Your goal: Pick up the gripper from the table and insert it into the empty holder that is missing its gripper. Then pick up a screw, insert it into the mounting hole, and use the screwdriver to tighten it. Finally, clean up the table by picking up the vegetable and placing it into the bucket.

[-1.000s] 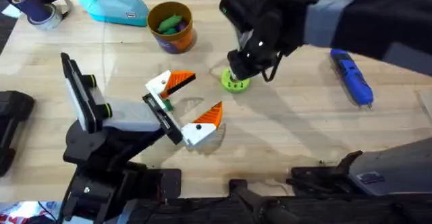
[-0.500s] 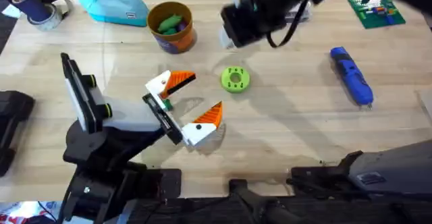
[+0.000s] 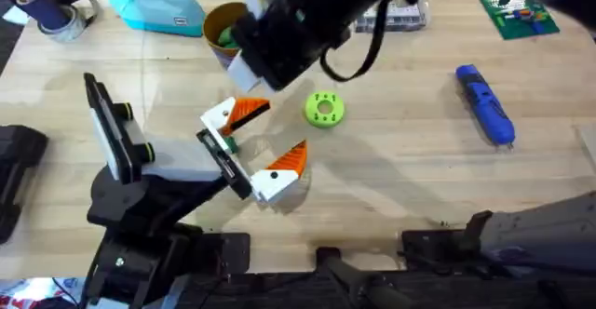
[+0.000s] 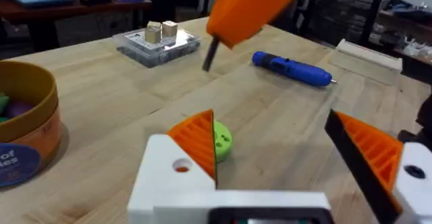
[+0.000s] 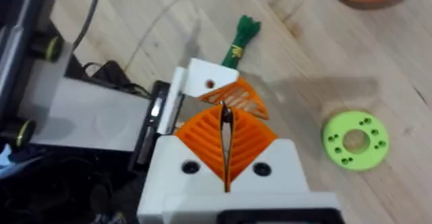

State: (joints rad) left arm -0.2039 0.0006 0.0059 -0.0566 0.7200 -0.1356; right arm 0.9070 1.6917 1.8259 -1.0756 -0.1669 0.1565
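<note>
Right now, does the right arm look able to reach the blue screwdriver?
Probably yes: the screwdriver lies alone on the right side of the table, nothing beside it. But the right gripper is across by the holder, shut on a thin dark pin, which it must release first.

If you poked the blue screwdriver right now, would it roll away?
Probably a little. The screwdriver looks round and pen-shaped, lying flat on the bare wooden table with nothing touching it, so a sideways poke would likely roll it. It looks stiff, like hard plastic, so it shouldn't bend. Being slim, it's probably light.
</note>
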